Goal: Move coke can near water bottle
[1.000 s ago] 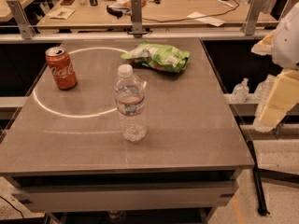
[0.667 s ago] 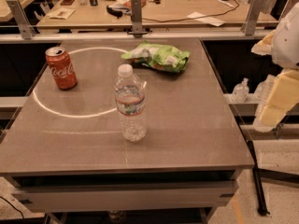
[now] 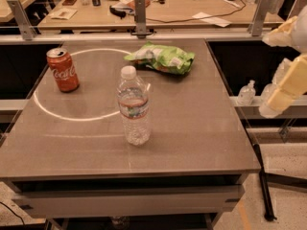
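With the coke can standing far left on the table and the gripper off its right edge, fully open, a reach across risks toppling the upright water bottle standing between.

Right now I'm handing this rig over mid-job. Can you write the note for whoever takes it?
Gripper: off the right side of the table, well away from both task items.
Coke can: upright at the far left, clearly apart from the bottle.
Water bottle: upright near the middle of the table.
Green snack bag: lying at the far side, behind the bottle.
Done: nothing yet; the can has not been grasped.
Left: reach across, grasp the can, set it down beside the bottle.
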`<state>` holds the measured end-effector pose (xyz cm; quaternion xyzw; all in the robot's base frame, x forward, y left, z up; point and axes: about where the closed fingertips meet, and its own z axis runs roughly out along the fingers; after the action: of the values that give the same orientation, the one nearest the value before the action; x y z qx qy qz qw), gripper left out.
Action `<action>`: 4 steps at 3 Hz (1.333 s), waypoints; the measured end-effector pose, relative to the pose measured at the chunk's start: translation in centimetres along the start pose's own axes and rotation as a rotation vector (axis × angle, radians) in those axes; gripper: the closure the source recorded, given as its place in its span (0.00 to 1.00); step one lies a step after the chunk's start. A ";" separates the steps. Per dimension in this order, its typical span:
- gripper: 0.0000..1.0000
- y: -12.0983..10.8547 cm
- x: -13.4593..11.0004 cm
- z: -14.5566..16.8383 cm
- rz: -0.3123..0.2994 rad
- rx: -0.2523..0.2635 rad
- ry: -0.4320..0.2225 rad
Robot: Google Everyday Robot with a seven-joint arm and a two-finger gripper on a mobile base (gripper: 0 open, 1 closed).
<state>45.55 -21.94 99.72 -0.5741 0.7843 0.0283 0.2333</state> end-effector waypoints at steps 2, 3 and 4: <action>0.00 -4.2 -3.3 2.0 0.052 -0.016 -0.078; 0.00 -5.7 -5.2 4.8 0.108 -0.001 -0.035; 0.00 -7.3 -6.8 6.8 0.186 0.033 -0.048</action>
<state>56.03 -16.26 97.96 -0.4941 0.8287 0.0508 0.2580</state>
